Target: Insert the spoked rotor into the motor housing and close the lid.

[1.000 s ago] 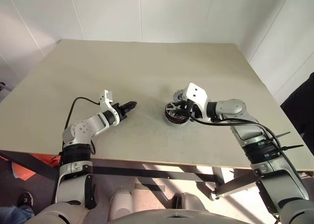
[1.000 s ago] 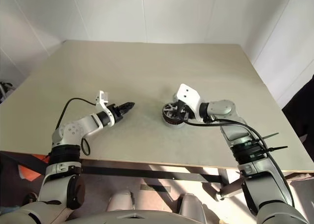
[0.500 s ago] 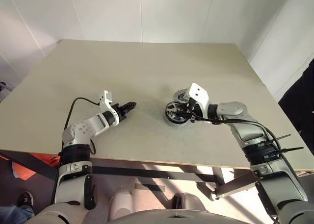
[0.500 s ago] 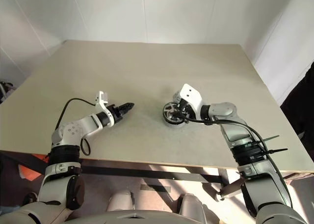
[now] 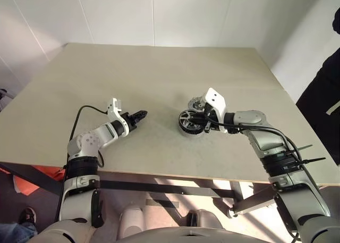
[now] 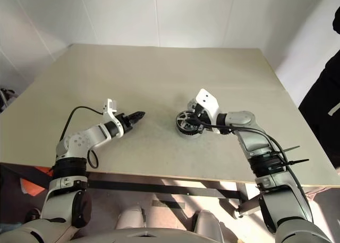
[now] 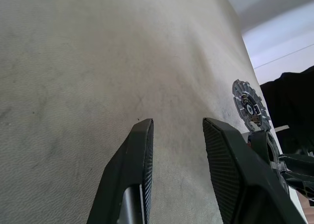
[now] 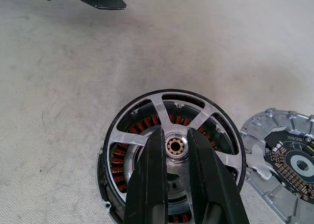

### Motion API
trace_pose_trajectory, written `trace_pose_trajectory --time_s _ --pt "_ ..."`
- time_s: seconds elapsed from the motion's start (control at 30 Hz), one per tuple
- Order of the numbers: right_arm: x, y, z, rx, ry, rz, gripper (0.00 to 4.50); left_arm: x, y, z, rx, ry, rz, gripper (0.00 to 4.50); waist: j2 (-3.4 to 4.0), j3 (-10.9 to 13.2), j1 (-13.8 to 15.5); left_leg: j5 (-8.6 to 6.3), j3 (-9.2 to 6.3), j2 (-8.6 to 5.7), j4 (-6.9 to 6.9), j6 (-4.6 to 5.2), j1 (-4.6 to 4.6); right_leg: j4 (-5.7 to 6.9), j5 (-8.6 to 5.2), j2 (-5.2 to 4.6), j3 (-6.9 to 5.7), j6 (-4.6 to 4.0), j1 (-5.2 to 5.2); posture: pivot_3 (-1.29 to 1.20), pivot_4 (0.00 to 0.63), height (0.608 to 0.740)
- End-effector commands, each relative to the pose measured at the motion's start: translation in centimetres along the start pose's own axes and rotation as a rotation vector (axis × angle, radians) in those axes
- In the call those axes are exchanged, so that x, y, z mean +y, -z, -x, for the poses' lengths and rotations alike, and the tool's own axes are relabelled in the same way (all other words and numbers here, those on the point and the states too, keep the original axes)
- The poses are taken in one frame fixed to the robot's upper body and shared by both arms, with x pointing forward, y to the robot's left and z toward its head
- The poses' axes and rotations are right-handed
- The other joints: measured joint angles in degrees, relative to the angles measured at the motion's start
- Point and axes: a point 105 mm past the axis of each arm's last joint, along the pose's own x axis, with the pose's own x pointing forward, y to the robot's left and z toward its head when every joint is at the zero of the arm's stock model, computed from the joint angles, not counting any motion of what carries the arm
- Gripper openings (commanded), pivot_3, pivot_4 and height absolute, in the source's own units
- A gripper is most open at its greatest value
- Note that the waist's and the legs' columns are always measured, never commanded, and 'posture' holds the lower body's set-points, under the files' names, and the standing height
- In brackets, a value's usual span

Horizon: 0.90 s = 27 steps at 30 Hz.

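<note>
The spoked rotor (image 8: pixel 159 109) sits tilted on the motor housing (image 8: pixel 117 160), whose copper windings show between the spokes. My right gripper (image 8: pixel 175 132) reaches over it from the right. Its fingers stand close together on either side of the rotor's central hub. The lid (image 8: pixel 287 165) lies flat on the table, touching the housing's far right side. In the head view the rotor (image 5: pixel 188 122) sits at the table's middle right, with the lid (image 5: pixel 195 102) just behind it. My left gripper (image 5: pixel 142 114) hovers open and empty over bare table to the left, pointing toward the housing.
The beige table (image 5: pixel 159 73) runs wide behind and to the left of the parts. Its front edge (image 5: pixel 159 171) lies close below the arms. A person in dark clothing (image 5: pixel 324 94) stands at the table's right side.
The rotor stayed tilted on the housing. My right wrist rolled and its fingers narrowed around the hub. The person at the right moved further into view. My left arm stayed still.
</note>
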Motion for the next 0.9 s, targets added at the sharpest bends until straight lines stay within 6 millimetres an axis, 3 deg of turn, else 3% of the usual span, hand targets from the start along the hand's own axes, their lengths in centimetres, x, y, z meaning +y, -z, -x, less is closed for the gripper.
trace_pose_trajectory --time_s 0.03,0.17,0.33,0.43,0.67,0.9 --pt "-0.6 -0.5 0.4 0.000 0.023 0.034 0.28 -0.7 -1.0 0.2 -0.033 0.023 -0.032 1.73 0.00 0.00 0.00 0.00 0.00 0.00 0.00 0.00 0.00 0.00 0.00 0.00 0.00 0.00 0.00 0.00 0.000 0.740" --pt "-0.6 -1.4 0.7 -0.027 0.021 0.057 0.28 -0.6 -0.8 0.2 -0.030 0.021 -0.029 1.73 0.00 0.00 -0.01 0.00 0.00 0.00 0.00 -0.01 0.00 0.00 0.00 0.00 0.00 0.00 0.00 0.00 0.000 0.740" --pt "-0.8 -4.5 1.8 -0.101 0.042 0.143 0.28 -0.8 -0.7 0.0 -0.023 0.028 -0.032 1.73 0.00 0.00 -0.01 0.00 0.00 0.01 0.00 0.01 -0.05 -0.01 0.00 0.00 -0.01 0.00 -0.03 0.00 0.000 0.740" --pt "-1.3 -5.3 2.6 -0.104 0.069 0.182 0.28 -0.9 -0.7 -0.1 -0.020 0.031 -0.036 1.73 0.00 0.00 -0.01 0.00 0.00 0.01 -0.02 0.00 -0.05 -0.01 0.00 0.01 -0.01 0.00 -0.05 0.00 0.000 0.740" --pt "-2.4 -4.1 4.1 -0.031 0.116 0.223 0.28 -0.8 -0.7 -0.2 -0.018 0.030 -0.034 1.73 0.00 0.00 0.03 0.00 0.00 0.01 -0.01 0.01 -0.05 -0.02 0.00 0.00 0.00 0.00 -0.05 0.00 0.000 0.740" --pt "-2.0 -3.4 3.7 -0.011 0.116 0.214 0.28 -0.7 -0.5 -0.4 -0.011 0.029 -0.031 1.73 0.00 0.00 -0.03 0.00 0.00 0.01 -0.01 0.01 -0.05 -0.01 0.00 0.01 0.00 0.00 -0.06 0.00 0.000 0.740"
